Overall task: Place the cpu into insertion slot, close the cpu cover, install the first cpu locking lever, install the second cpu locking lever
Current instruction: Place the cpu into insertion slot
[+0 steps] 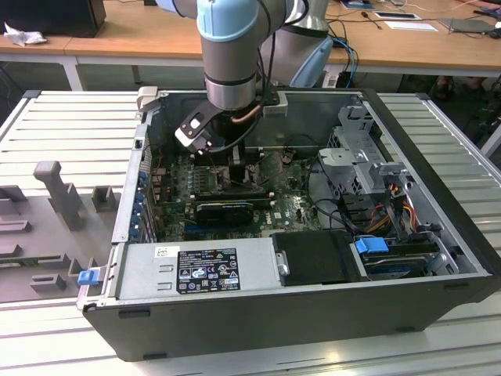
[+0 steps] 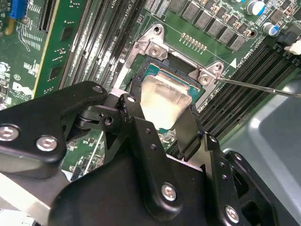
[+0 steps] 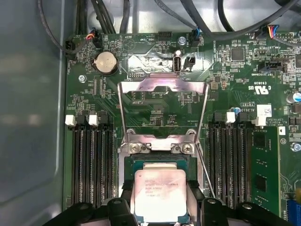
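Jaws grip the cpu; first wrist view shows cpu cover open.

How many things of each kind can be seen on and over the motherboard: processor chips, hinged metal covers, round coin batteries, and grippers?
cpu: 1
cpu cover: 1
coin battery: 1
gripper: 1
Total: 4

cpu at insertion slot, cpu cover open
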Robot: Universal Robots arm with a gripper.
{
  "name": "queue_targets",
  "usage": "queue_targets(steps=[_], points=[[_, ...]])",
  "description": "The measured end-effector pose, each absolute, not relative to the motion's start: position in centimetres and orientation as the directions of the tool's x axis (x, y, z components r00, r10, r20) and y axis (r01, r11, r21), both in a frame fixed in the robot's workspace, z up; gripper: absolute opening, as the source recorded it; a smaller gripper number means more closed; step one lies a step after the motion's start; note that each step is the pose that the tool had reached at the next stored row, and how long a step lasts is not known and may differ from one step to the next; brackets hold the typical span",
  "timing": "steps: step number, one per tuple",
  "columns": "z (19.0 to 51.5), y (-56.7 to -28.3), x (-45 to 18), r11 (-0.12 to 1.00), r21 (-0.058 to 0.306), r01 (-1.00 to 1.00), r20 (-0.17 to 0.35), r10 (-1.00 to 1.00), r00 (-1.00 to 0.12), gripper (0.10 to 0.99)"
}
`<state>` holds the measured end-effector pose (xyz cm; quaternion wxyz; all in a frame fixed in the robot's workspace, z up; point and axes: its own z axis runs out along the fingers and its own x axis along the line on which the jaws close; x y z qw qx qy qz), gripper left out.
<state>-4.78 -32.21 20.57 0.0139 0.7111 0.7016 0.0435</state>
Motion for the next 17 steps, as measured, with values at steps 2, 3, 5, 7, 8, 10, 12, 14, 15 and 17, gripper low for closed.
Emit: queue_targets(steps=[2,3,5,7,8,10,12,14,15,17], points=[[20.50,-32.21,-4.77,-0.022,0.081,0.996,0.042,0.999,0.019,0.525],[20.45,-32.21,-4.76,-0.028,0.081,0.996,0.042,0.999,0.024,0.525],[20.34,-32.21,-4.74,-0.031,0.081,0.996,0.042,0.999,0.028,0.525],[20.15,-32.21,-4.74,-0.031,0.081,0.996,0.042,0.999,0.028,0.525],[20.05,-32.21,-4.73,-0.031,0.081,0.996,0.042,0.999,0.028,0.525],[20.05,-32.21,-4.74,-0.031,0.081,0.996,0.042,0.999,0.028,0.525],[20.05,-32.21,-4.74,-0.031,0.081,0.996,0.042,0.999,0.028,0.525],[20.05,-32.21,-4.74,-0.031,0.081,0.996,0.042,0.999,0.028,0.525],[20.05,-32.21,-4.74,-0.031,0.081,0.996,0.042,0.999,0.028,0.525],[20.05,-32.21,-4.74,-0.031,0.081,0.996,0.042,0.999,0.028,0.525]])
